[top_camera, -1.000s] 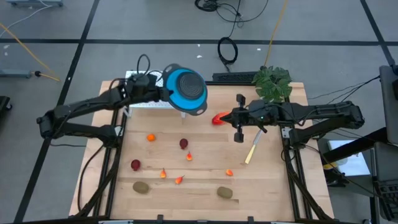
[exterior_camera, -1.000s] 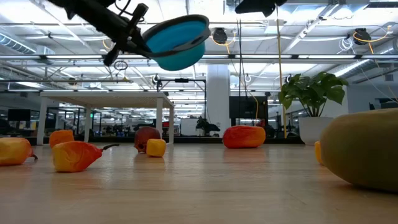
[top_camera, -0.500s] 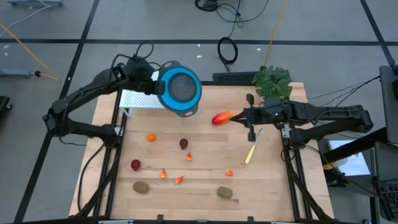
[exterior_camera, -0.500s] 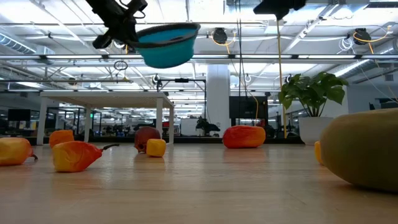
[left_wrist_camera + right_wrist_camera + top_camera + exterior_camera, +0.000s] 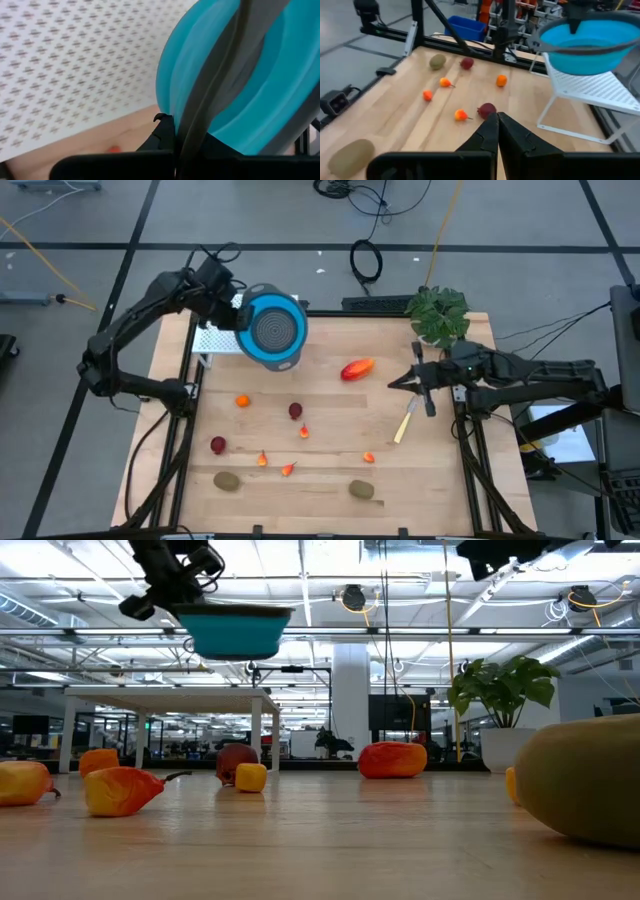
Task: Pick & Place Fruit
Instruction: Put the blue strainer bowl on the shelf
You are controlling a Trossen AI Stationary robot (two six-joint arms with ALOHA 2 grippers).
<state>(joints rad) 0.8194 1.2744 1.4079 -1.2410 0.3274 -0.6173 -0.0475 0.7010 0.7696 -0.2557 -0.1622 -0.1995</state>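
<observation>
- Blue bowl (image 5: 272,330) is hanging in the air over the far-left part of the wooden surface (image 5: 440,470), above a white perforated rack (image 5: 215,340); its rim is being pinched by the left gripper (image 5: 238,320), whose fingers are pressed together on it.
- In the low view the bowl (image 5: 232,630) is sitting level, high above the fruit.
- The right gripper (image 5: 392,385) is hovering at the right side of the surface, fingers pressed together with nothing between them, just beside a pale yellow stick (image 5: 405,423).
- The red-orange oval (image 5: 356,368) is lying on the surface left of the right gripper, apart from it, and right of the bowl.
- The orange ball (image 5: 242,401) is resting nearer than the bowl, on the left.
- One dark red ball (image 5: 295,410) is lying mid-surface; another (image 5: 217,444) is sitting farther left and nearer.
- Four small orange-red bits are lying scattered: one (image 5: 304,432) just near of the middle dark red ball, two (image 5: 262,459) (image 5: 288,469) close together nearer still, and one (image 5: 368,457) to the right.
- Two kiwis are lying along the near edge, one on the left (image 5: 227,480) and one on the right (image 5: 361,490).
- A green plant (image 5: 438,313) is standing at the far-right corner.
</observation>
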